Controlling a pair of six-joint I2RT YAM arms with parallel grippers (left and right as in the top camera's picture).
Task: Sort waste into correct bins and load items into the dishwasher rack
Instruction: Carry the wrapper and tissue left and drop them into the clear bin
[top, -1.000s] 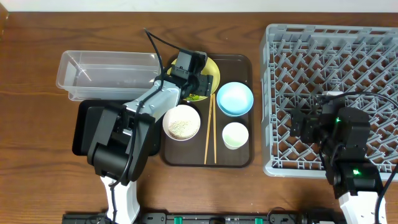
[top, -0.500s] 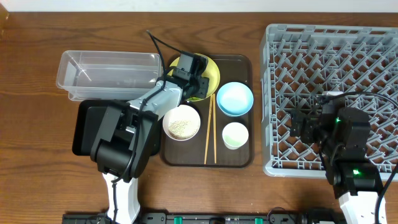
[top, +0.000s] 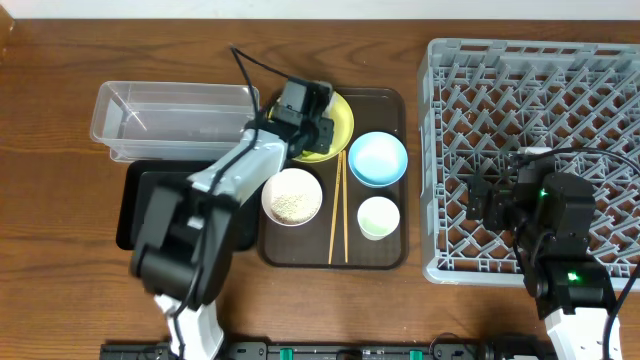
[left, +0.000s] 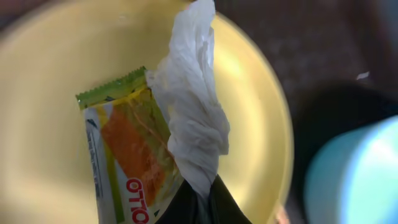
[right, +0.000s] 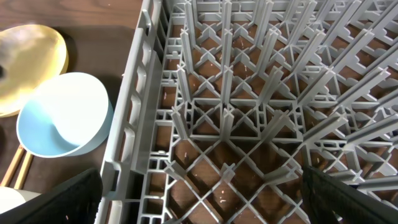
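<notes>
The only legible print is on the green-and-orange snack wrapper (left: 127, 155): red capitals reading "OTTO" (cut off at the picture's lower edge). Fine print along its white side strip is too small to read.

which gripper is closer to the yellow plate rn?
Left. The left gripper is right over the yellow plate, pinching the crumpled white scrap beside the snack wrapper. The right gripper sits open above the dishwasher rack, well off to the plate's right.
</notes>
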